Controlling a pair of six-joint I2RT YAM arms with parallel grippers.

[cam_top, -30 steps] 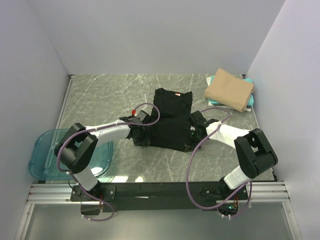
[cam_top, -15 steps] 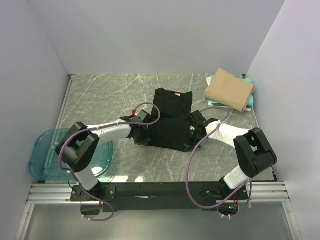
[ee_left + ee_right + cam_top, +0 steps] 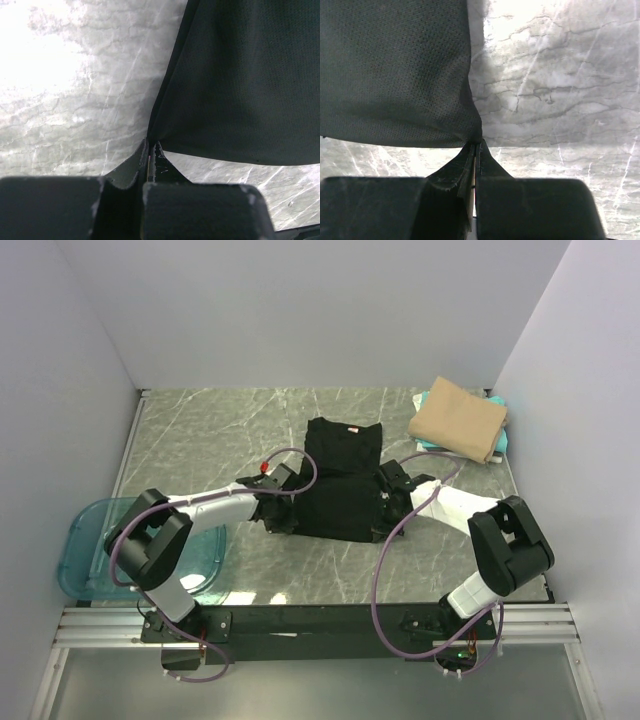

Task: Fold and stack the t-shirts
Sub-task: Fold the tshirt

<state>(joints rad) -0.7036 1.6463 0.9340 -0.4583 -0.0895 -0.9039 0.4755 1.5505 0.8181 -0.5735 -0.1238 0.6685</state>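
Mid-table (image 3: 200, 430), black shirt (image 3: 340, 475) lies flat, looks partly folded, collar end on the far side. At its near-left corner sits the left gripper (image 3: 283, 502), jaws pinched closed on the cloth. Left wrist view: black shirt (image 3: 240, 75) corner runs straight into the closed tips of the left gripper (image 3: 151, 150), cloth lifted a bit off the marble. At the near-right corner, the right gripper (image 3: 390, 490) is likewise clamped on cloth. Right wrist view: black shirt (image 3: 395, 65) corner caught between the tips of the right gripper (image 3: 476, 150). Far-right of the black shirt, apart from it: tan shirt (image 3: 458, 418), folded, on top of teal shirt (image 3: 500, 440), whose edges show underneath. Near-left of the black shirt, well apart: tub (image 3: 85, 550).
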